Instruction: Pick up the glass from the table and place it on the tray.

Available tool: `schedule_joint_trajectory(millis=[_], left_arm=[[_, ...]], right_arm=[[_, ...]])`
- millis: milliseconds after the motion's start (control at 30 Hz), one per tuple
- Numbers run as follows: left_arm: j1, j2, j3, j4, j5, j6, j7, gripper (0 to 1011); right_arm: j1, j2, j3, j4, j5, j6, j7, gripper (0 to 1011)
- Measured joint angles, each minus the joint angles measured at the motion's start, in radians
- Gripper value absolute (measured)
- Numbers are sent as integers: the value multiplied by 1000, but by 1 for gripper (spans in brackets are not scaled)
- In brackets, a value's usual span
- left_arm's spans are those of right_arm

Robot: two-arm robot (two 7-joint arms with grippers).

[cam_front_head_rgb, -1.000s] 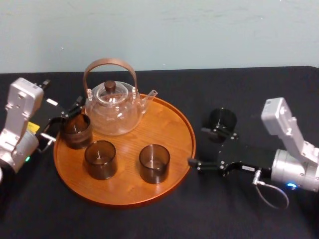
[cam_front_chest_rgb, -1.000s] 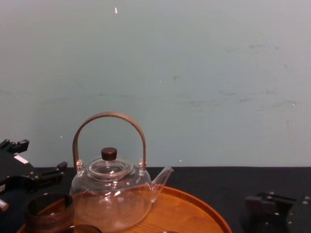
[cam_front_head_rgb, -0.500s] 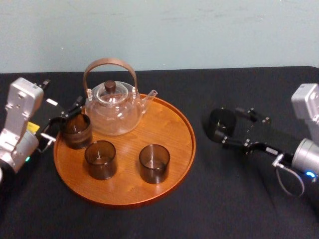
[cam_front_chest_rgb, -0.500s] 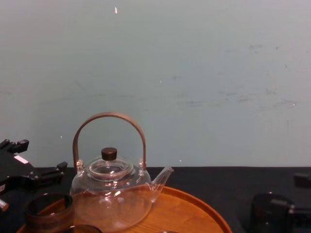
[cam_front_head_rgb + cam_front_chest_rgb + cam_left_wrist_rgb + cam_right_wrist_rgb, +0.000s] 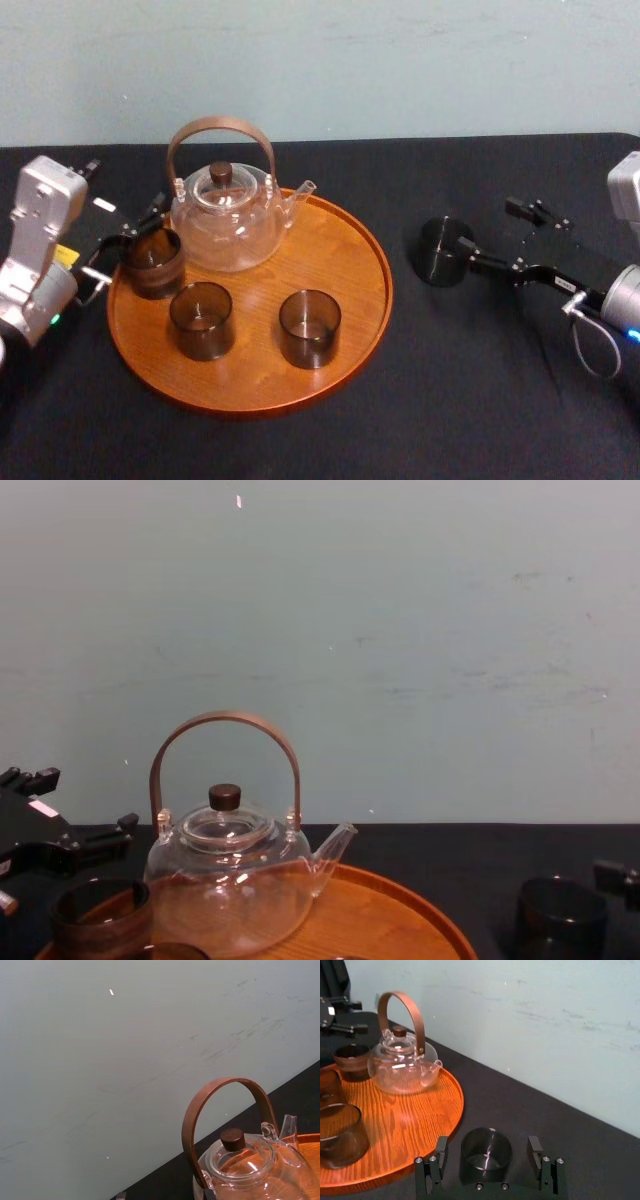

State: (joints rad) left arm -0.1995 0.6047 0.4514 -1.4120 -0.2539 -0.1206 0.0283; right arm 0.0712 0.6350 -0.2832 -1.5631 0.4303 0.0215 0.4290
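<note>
A dark smoky glass [image 5: 440, 251] [image 5: 486, 1151] [image 5: 560, 916] stands upright on the black table [image 5: 470, 400], to the right of the round wooden tray [image 5: 350, 330]. My right gripper [image 5: 490, 228] [image 5: 488, 1154] is open and low over the table just right of that glass. In the right wrist view the glass sits in line with the gap, with space showing on both sides. One fingertip [image 5: 466, 246] lies close beside the glass; I cannot tell if it touches. My left gripper [image 5: 128, 240] rests open at the tray's left edge.
On the tray stand a clear teapot [image 5: 225, 220] with an arched brown handle and three dark glasses: one [image 5: 152, 262] beside the left gripper, two [image 5: 202, 320] [image 5: 310, 328] at the front. The tray's right edge is bare wood. A pale wall rises behind the table.
My right gripper has swung away from the tray's edge to the right and turned toward the glass. The glass, the tray and the left arm have stayed put.
</note>
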Motion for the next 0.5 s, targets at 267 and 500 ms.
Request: schedule_joint_trajectory(millis=[267,500], left_arm=[[0,0,0,0,0,0,0,1001],[0,0,0,0,0,0,0,1001]], right_arm=[[4,-19,-2,20,-15,58,6,1002],[7,-31,-2,38,-17,87,13,1002]])
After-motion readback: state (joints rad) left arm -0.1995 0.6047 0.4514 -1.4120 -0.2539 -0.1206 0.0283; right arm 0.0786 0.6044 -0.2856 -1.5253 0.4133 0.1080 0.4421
